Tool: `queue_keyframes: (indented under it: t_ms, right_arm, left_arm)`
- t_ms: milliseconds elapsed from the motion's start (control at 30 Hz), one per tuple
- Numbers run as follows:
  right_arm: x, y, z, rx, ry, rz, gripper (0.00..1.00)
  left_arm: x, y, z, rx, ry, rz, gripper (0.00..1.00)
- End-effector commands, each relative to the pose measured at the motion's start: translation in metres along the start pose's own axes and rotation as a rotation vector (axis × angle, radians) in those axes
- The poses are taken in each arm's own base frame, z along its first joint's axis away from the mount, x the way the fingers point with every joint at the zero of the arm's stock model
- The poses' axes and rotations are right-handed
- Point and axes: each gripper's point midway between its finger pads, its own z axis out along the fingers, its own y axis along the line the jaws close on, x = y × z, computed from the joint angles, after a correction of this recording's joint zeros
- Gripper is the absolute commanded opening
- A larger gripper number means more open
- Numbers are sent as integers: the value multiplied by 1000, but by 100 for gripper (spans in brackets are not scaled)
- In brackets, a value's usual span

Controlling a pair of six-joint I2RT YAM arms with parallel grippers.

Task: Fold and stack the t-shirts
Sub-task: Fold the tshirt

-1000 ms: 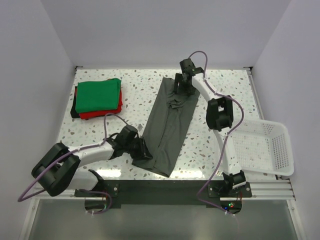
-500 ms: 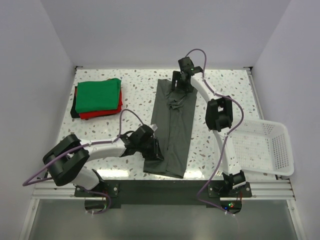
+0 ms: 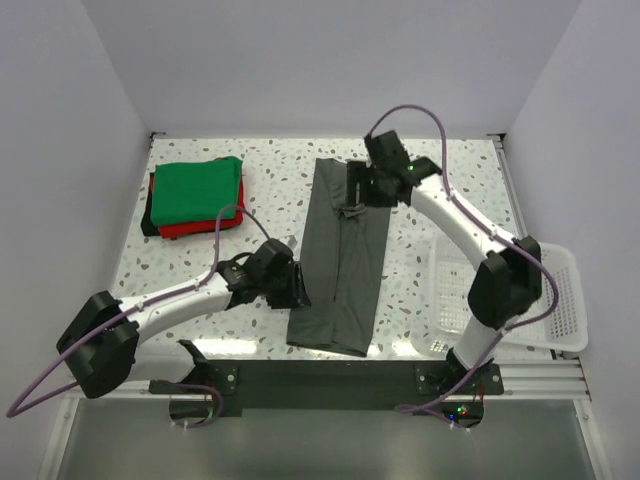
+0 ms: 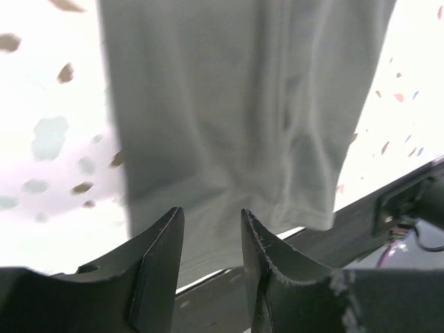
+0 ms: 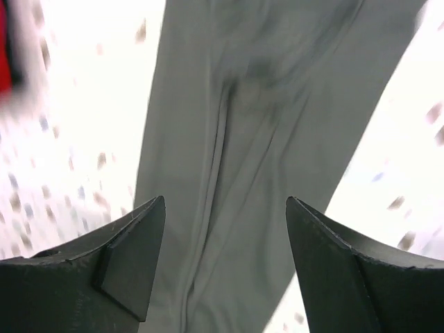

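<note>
The dark charcoal-grey t-shirt (image 3: 345, 260) lies flat on the table as a long narrow strip, folded lengthwise, running from the back to the near edge. My left gripper (image 3: 297, 292) is open and empty at the strip's left edge, near its lower end; the left wrist view shows the hem (image 4: 236, 104) beyond the parted jaws (image 4: 211, 222). My right gripper (image 3: 356, 190) hovers wide open and empty over the strip's far end, with the cloth (image 5: 277, 139) below it (image 5: 225, 208). The green t-shirt (image 3: 197, 188) lies folded on the folded red one (image 3: 205, 226) at the back left.
A white mesh basket (image 3: 545, 290) stands at the right near edge, partly behind the right arm. A dark strip (image 3: 148, 215) shows under the left side of the folded stack. The black mounting rail (image 3: 330, 375) runs along the near edge.
The shirt swung from slanted to straight along the table. Both grippers have let go of it; the left rose a little, and the right arm's elbow swung out right.
</note>
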Motion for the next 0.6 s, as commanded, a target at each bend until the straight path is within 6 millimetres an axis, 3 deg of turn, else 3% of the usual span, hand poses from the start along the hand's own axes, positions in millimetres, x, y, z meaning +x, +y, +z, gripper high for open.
queue_keyframes:
  t_ms: [0,33,67,133,233,400,567]
  right_arm:
    - [116,3,0,-3,232,-7,73]
    - [135,2,-4,1,257,0,72]
    - [169,-2,-14,-4,308,31,72]
    - [206,10,-25,-22,348,11,72]
    - [270,9,-41,13,428,45,71]
    - [323,10,-62,24,501,57,70]
    - [336,10,-73,20,510,72,68]
  left_arm:
    - [7,18,-10,-35,-2,47,44]
    - [9,18,-12,-31,1,50,44]
    - [13,22,-12,-37,10,55,44]
    - [19,28,-13,-42,21,60,44]
    - [27,36,-15,-45,34,57,44]
    - [38,44,-16,-31,44,42,45]
    - [44,45,-14,-21,62,40,45]
